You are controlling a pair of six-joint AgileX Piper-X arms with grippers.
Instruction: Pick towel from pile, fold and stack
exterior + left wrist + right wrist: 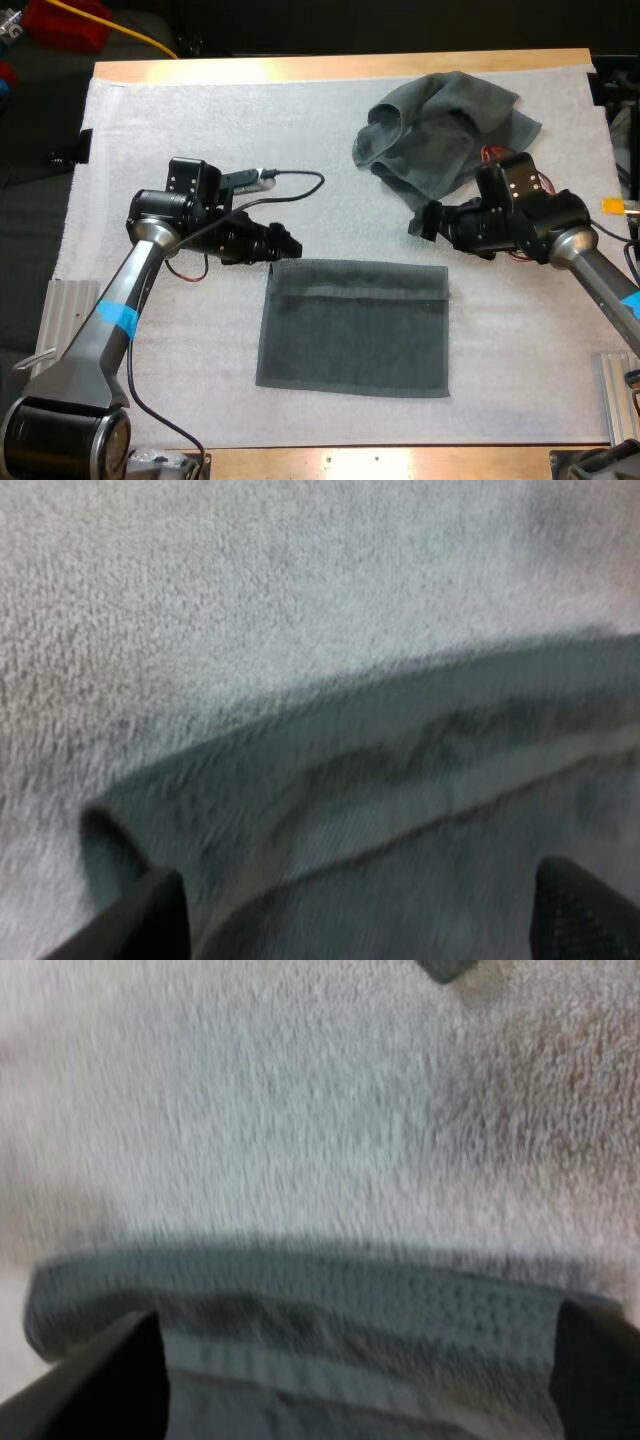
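- Looking down from the high view, I see a folded towel lying flat on the white mat, at the middle of the near side of the wooden surface.
- A crumpled towel sits in a heap at the far right of the mat, apart from the folded one.
- My left claw hangs just beside the folded towel's far left corner. In its wrist view, its fingers are spread wide, with the towel's edge and hem band between them.
- My right claw is between the folded towel's far right corner and the crumpled heap. Its fingers are spread too, with the towel's far edge seen between them.
- The tips of both claws are well above the cloth and do not touch it.
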